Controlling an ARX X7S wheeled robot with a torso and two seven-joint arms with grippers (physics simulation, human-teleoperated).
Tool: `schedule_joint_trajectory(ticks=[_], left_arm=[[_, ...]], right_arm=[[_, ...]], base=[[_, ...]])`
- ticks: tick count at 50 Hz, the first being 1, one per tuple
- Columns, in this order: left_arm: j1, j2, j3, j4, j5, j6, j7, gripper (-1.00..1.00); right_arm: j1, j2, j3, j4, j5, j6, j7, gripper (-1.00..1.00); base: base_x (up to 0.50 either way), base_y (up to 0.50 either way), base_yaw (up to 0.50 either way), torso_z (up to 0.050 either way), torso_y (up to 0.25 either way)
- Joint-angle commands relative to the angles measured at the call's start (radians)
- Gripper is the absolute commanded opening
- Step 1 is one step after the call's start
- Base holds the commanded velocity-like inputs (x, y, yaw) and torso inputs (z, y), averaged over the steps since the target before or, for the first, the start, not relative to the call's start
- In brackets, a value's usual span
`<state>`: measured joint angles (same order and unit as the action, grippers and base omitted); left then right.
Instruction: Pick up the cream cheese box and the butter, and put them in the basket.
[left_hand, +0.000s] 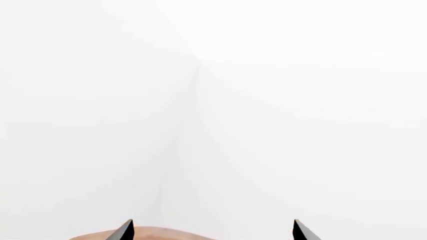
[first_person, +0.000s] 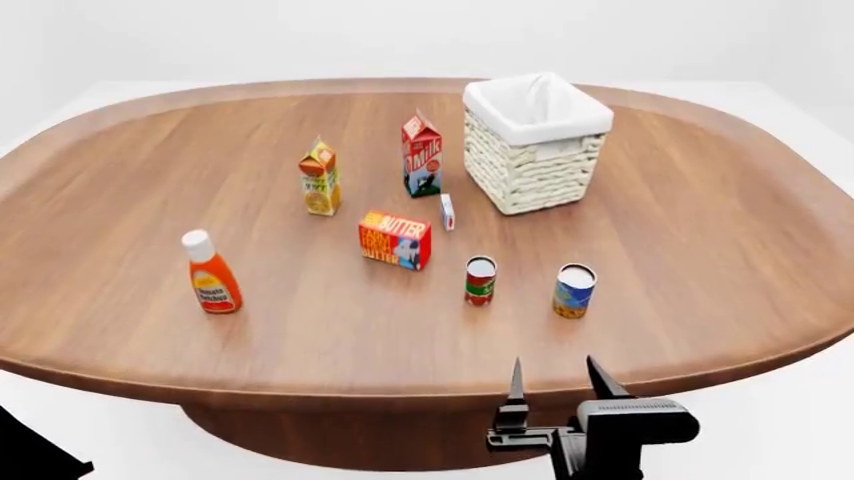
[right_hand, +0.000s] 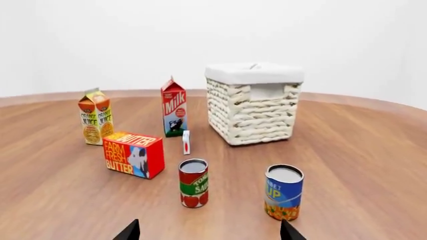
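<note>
White walls back a wooden table (first_person: 160, 160). Head view shows the butter (first_person: 394, 239) mid-table, the cream cheese box (first_person: 447, 212) just right, the basket (first_person: 537, 142) farther right. Right gripper (first_person: 553, 385) hovers wide apart near the edge; left gripper (left_hand: 212, 231), also spread, appears partly at the head view's bottom left corner.

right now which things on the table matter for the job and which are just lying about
For the job:
cream cheese box
butter
basket

Just lying about:
milk carton
orange juice carton
ketchup bottle
tomato sauce can
blue and yellow can
</note>
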<state>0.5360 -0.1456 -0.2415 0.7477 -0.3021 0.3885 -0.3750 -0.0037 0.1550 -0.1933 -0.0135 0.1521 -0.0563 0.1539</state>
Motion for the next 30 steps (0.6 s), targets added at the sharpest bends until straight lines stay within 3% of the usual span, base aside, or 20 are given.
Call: schedule_joint_trajectory(ticks=[1,30], left_arm=[[0.006,-0.004,0.008,0.008,0.009,0.003,-0.012,1.00],[0.020,-0.028,0.015,0.035,0.013,-0.005,-0.041,1.00]], right_arm=[[-0.001,0.005,-0.003,0.004,0.015,-0.020,0.002,1.00],[0.000,0.019,-0.022,0.002,0.034,-0.023,0.014,1.00]], base=[[0.17,0.00,0.00,0.000,0.000],[0.17,0.00,0.00,0.000,0.000]])
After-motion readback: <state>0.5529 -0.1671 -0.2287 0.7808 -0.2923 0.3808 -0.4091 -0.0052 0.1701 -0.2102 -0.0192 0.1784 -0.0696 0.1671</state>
